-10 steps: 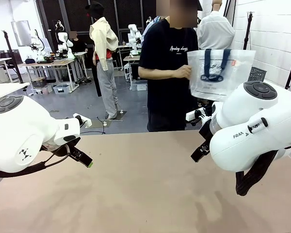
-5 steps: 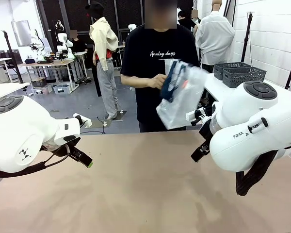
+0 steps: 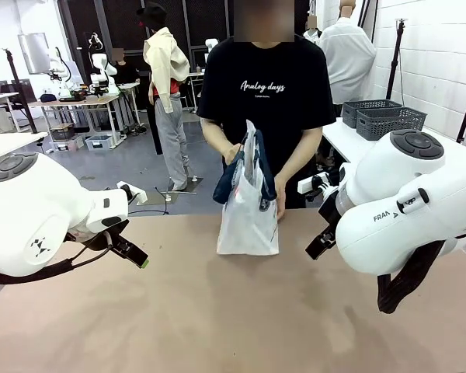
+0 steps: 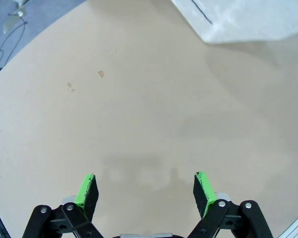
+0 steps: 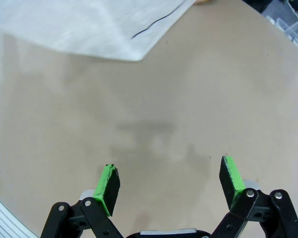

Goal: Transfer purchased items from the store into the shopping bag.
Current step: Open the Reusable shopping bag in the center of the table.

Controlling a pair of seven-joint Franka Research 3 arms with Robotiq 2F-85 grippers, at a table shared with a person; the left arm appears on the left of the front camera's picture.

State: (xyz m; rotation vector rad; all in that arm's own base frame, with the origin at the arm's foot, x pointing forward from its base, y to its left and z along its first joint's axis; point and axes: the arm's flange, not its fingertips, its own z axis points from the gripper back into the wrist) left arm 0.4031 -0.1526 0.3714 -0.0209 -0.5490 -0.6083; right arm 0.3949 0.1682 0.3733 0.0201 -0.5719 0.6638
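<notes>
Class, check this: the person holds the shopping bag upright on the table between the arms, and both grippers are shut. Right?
No: the left gripper and right gripper are open, as the wrist views show. The person does hold the shopping bag upright on the table.

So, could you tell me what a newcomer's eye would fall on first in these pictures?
Most likely the whitish shopping bag with navy handles, standing upright at the middle of the far edge of the table, with the person's hand at its handles. Next, the left tool and the right tool, one to each side, both open and empty above the table.
</notes>
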